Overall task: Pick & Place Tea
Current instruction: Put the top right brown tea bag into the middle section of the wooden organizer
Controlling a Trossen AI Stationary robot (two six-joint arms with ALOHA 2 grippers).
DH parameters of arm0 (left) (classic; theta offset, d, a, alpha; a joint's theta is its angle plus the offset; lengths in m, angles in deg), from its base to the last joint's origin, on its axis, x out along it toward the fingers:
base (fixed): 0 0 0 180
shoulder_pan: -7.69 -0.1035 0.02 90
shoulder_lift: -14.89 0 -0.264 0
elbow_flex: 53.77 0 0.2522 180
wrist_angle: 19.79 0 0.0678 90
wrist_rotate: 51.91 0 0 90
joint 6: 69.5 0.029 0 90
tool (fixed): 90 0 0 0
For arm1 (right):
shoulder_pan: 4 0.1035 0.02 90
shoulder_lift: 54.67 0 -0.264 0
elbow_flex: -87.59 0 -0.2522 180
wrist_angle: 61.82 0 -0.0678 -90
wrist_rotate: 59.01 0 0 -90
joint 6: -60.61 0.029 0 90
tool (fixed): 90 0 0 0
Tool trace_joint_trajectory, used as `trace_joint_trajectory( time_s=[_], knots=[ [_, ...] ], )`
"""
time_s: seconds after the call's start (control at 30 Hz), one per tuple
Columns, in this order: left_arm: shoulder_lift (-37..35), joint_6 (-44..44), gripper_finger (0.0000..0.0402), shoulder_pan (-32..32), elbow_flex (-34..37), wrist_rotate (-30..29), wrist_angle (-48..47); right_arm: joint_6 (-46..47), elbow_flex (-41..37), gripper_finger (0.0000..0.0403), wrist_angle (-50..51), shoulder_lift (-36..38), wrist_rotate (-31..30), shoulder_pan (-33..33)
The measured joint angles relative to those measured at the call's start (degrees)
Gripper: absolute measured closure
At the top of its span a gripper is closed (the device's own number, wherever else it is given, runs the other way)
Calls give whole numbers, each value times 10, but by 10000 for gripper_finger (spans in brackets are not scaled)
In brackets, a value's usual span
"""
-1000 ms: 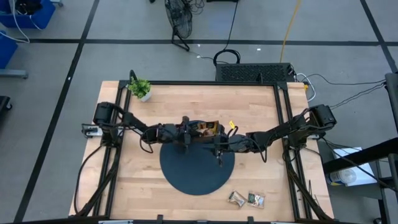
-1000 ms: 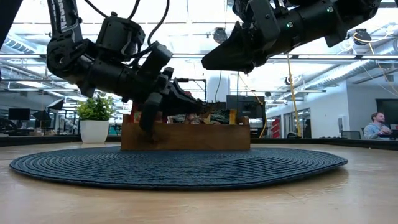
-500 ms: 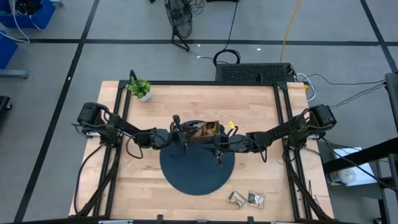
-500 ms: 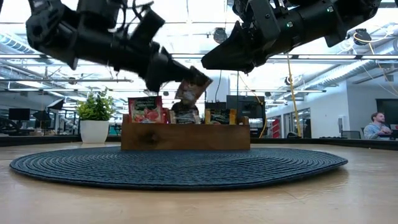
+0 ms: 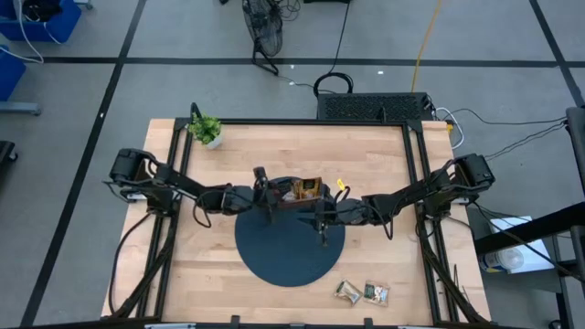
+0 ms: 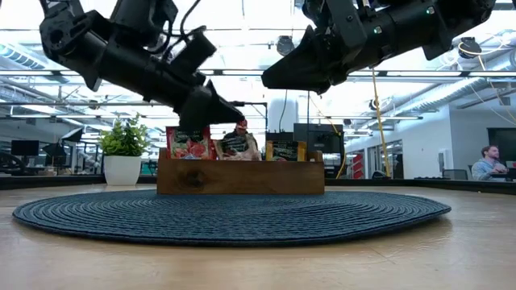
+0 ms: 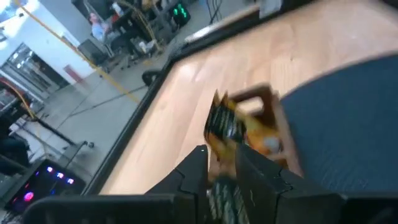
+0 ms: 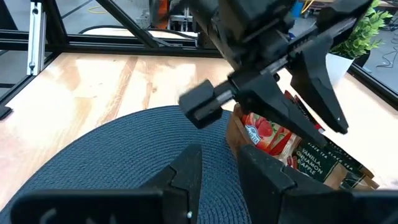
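The wooden tray (image 6: 240, 176) stands on the round dark mat (image 5: 289, 242), with tea sachets upright in its compartments: a red one (image 6: 187, 143), a dark one (image 6: 238, 143) in the middle, and another (image 6: 284, 151). My left gripper (image 6: 235, 111) slants down just over the dark sachet's top, and its fingers stand a little apart in the left wrist view (image 7: 221, 168). My right gripper (image 6: 270, 80) hangs higher over the tray, open (image 8: 217, 171), with nothing between its fingers. Two more tea sachets (image 5: 347, 291) (image 5: 376, 293) lie flat on the table near its front edge. My left gripper's fingertips (image 6: 239, 114) stand right at the dark sachet's top corner (image 6: 242, 126); I cannot tell whether they touch it. The sachet stands in the tray's middle compartment, tilted.
A small potted plant (image 5: 207, 130) stands at the table's far left corner. A small yellow tag hangs on my right arm's cable. Bare wood lies left, right and in front of the mat. People sit in the room beyond (image 6: 488, 161).
My left gripper has risen from low beside the tray and rolled, carrying a sachet up above the tray. The sachet has since come down from the fingertips and now stands tilted in the middle compartment. My right gripper has kept still.
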Motion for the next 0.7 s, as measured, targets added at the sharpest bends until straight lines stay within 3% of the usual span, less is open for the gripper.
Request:
trace_joint_trajectory(
  time_s=[0.17, 0.23, 0.3, 0.43, 0.53, 0.63, 0.7],
  knots=[
    [0, -27, 314, 21, -14, 0, 4, 0, 0, 314, 1, 0, 0, 0],
    [-5, -41, 315, 30, -50, 1, -79, 0, 0, 314, 3, 0, 0, 0],
    [-12, -53, 330, 38, -109, 9, -231, 0, 0, 314, 3, 0, 0, 0],
    [7, -112, 391, 38, -232, 30, -484, 0, 0, 314, 4, 0, 0, 0],
    [17, -126, 395, 24, -272, 39, -556, 0, 0, 314, 5, 0, 0, 0],
    [17, -127, 398, 6, -271, 119, -580, 0, 0, 314, 12, 0, 0, 0],
    [23, -133, 398, -6, -261, 127, -580, 0, 0, 314, 17, 0, 0, 0]
  ],
)
